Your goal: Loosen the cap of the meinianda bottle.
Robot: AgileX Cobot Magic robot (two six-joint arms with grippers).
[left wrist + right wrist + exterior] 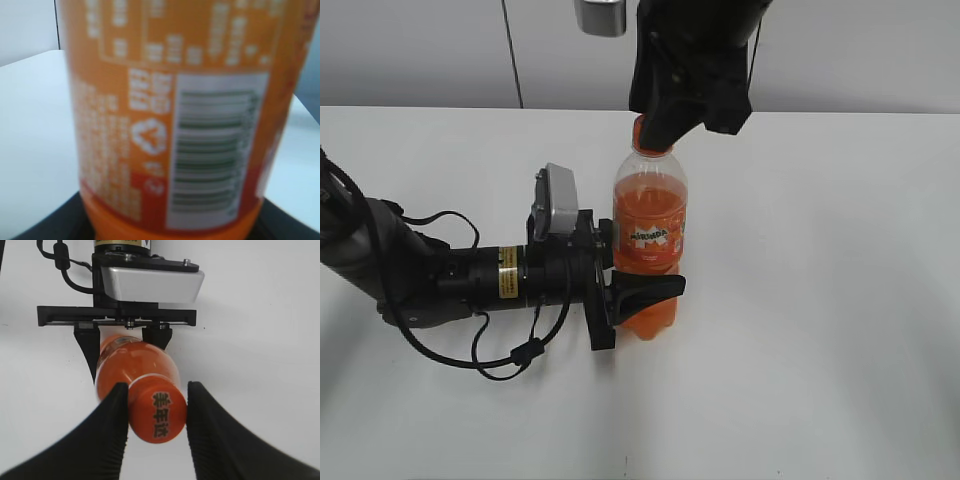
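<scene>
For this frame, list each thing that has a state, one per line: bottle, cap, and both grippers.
Tall clear plastic Mirinda bottle of orange drink: upright on the white table, full, clamped low on its body.
Small round orange plastic screw cap: on the bottle, pinched between two black jaws; whether loosened cannot be told.
Left gripper: jaws shut on the bottle's lower body.
Right gripper: above the bottle, jaws shut on the cap.

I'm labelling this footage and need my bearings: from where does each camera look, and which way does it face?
Exterior: from above the table front, slanting down at the meinianda bottle; both arms show.
Left wrist: low, level, facing the bottle's label close up; dark fingers at the bottom edge.
Right wrist: above, looking down at the cap between its fingers, left gripper beyond.
All three share the bottle.
</scene>
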